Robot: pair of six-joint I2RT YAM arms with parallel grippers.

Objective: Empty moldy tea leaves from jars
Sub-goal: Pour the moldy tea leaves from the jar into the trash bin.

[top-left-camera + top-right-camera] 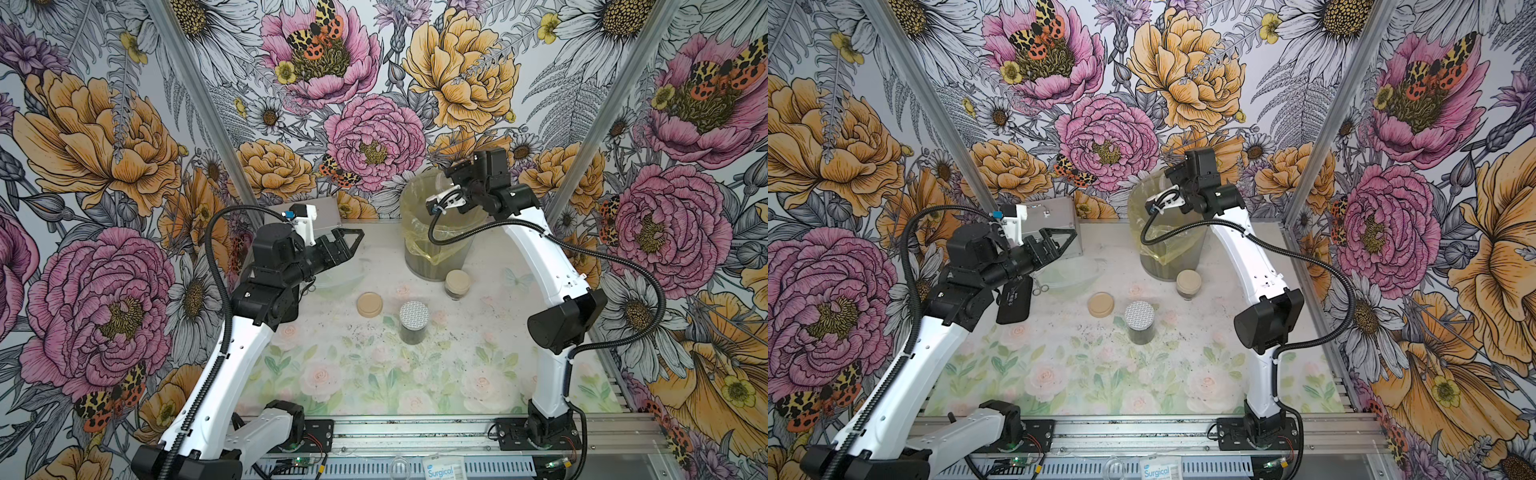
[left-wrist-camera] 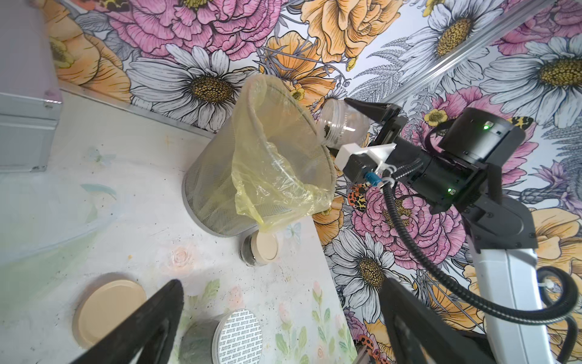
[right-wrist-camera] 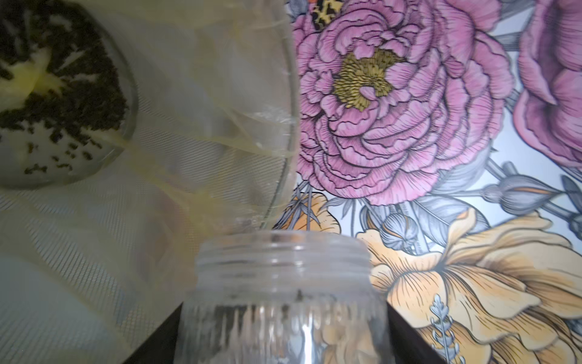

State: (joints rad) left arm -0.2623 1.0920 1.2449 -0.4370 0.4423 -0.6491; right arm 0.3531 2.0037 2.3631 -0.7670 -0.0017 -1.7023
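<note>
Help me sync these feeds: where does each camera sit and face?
Both top views: overhead by the arm bases, looking down on the floral table; left arm, right arm show.
Left wrist: faces the grey mesh bin with yellow bag; open left gripper shows.
Right wrist: looks into the bin; right gripper holds the clear glass jar.
Wrist views share the bin and jar.

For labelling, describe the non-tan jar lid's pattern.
Silver-white lid with dotted rows; clearest in the left wrist view.
</note>
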